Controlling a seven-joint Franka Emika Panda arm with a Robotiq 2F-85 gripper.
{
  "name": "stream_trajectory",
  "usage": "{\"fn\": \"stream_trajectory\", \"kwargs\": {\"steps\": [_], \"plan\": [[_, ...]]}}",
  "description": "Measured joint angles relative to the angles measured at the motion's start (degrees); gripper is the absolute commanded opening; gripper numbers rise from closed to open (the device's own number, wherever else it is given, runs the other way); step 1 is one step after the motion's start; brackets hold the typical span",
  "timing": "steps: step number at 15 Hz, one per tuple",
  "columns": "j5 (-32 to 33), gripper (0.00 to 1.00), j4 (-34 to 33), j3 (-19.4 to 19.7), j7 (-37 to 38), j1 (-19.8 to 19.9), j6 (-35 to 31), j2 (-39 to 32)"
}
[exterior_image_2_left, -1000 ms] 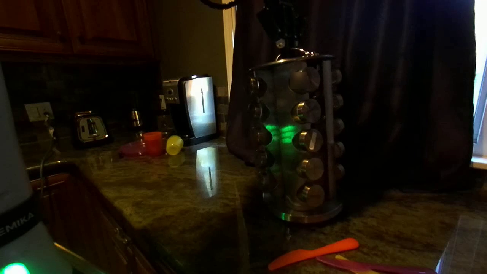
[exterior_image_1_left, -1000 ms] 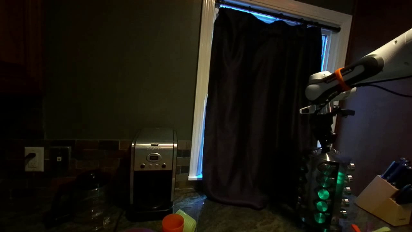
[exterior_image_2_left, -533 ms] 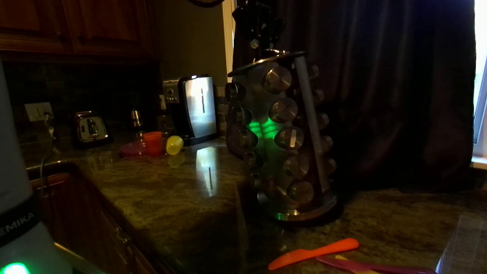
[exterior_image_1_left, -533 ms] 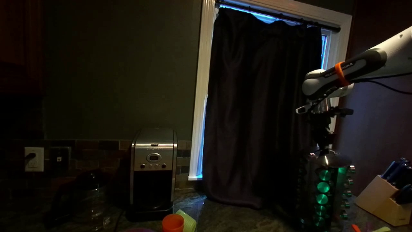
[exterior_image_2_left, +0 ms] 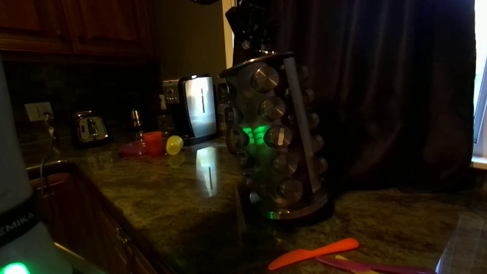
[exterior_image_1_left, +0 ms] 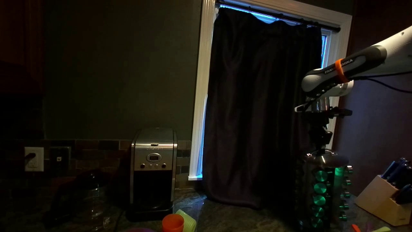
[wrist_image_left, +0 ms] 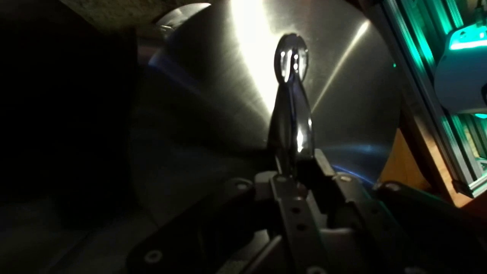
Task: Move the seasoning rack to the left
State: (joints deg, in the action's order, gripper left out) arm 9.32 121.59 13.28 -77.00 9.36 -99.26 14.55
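Pincer (wrist_image_left: 298, 169) gripping, the shiny handle (wrist_image_left: 293, 102) on top of the seasoning rack (exterior_image_2_left: 262, 152) held between its fingers. Tilted to the left in an exterior view, the rack is set back from the front edge of the counter (exterior_image_2_left: 163, 198); shadow hides how much of its round base touches. Polished and mottled brown, the counter turns a corner above wooden cabinets (exterior_image_2_left: 87, 213). The room is dim, with daylight slipping round a dark curtain (exterior_image_1_left: 254, 112) that hangs over the window (exterior_image_1_left: 200, 96), behind the rack. Cupboards (exterior_image_2_left: 106, 26) hang above the far end, a toaster (exterior_image_2_left: 90, 127) and a wall socket (exterior_image_2_left: 34, 112) below them. Left of the rack in both exterior views, toward the back edge, stands a coffee maker (exterior_image_2_left: 201, 106); near its front are an upright red cup (exterior_image_2_left: 153, 144), a tipped yellow cup (exterior_image_2_left: 174, 145) and a purplish plate (exterior_image_2_left: 132, 148). Right of the rack, in an exterior view, sits a knife block (exterior_image_1_left: 379, 198). In front of the rack lie an orange knife (exterior_image_2_left: 314, 254) and, beside it, a purple piece of cutlery (exterior_image_2_left: 380, 267) crossing a yellow piece (exterior_image_2_left: 361, 271).
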Motion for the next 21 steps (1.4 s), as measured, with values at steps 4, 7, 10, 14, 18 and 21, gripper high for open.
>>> {"fn": "stream_trajectory", "kwargs": {"steps": [4,7,10,14,18,21], "plan": [[-3.5,0.05,-1.2,0.0,0.1,0.0,5.0,-0.6],[-6.1,0.05,-2.3,0.1,0.4,0.0,7.4,-1.6],[-9.7,0.05,-3.5,0.3,0.5,0.0,9.3,-2.8],[-14.2,0.05,-4.9,0.4,1.2,0.0,11.4,-4.5],[-18.5,0.05,-6.3,0.5,1.9,0.1,13.3,-6.4],[-21.4,0.05,-7.7,0.7,2.7,0.3,15.5,-8.1]]}}
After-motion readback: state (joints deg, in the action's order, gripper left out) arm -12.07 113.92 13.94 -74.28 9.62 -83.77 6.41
